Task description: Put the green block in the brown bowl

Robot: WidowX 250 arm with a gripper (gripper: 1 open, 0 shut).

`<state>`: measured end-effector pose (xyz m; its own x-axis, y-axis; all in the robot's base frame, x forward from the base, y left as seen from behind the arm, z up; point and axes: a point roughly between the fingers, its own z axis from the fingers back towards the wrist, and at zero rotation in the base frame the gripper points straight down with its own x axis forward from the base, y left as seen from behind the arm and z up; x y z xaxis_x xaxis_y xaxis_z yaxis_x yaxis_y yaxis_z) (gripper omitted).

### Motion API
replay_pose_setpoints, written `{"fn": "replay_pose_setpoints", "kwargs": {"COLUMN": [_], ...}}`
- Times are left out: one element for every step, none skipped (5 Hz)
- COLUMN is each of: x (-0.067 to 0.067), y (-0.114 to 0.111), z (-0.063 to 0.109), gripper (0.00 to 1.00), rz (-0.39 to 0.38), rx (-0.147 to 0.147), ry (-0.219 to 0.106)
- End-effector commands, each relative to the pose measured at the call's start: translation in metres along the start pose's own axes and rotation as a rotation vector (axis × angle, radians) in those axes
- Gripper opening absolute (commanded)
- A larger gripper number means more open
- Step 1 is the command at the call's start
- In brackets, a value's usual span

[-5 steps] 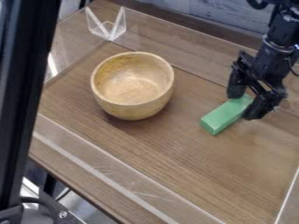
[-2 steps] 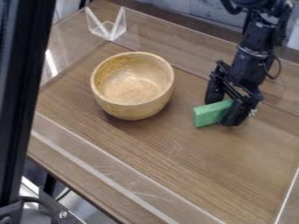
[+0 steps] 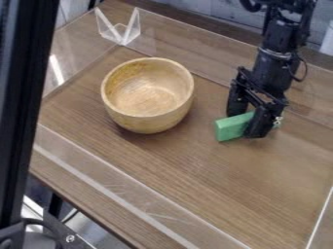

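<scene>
Fingers (image 3: 255,119) spread wide, holding nothing, low over the green block (image 3: 236,126) lying on the table (image 3: 156,175) right of the brown bowl (image 3: 148,93). Risk: closing off-centre, pushing the block aside, or pinching only one end.

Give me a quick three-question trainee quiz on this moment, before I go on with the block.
1. True or false: the block is in the bowl.
2. The open gripper is: A) over the bowl, B) down at the block, C) at the clear stand.
3. In the picture, on which side of the bowl does the block lie?

Key:
1. False; it lies on the table.
2. B; its fingers straddle the block's far end; whether they touch it cannot be told.
3. On the right.
</scene>
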<state>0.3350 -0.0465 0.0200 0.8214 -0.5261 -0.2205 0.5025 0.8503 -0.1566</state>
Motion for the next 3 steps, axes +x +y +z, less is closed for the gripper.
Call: {"fn": "replay_pose_setpoints", "kwargs": {"x": [-0.001, 0.003, -0.005], "y": [0.003, 0.004, -0.004], "z": [0.005, 0.006, 0.026], "gripper": [0.0, 0.0, 0.0], "rz": [0.0, -0.011, -0.015], "rx": [-0.016, 0.009, 0.009], "ry": [-0.032, -0.041, -0.051]}}
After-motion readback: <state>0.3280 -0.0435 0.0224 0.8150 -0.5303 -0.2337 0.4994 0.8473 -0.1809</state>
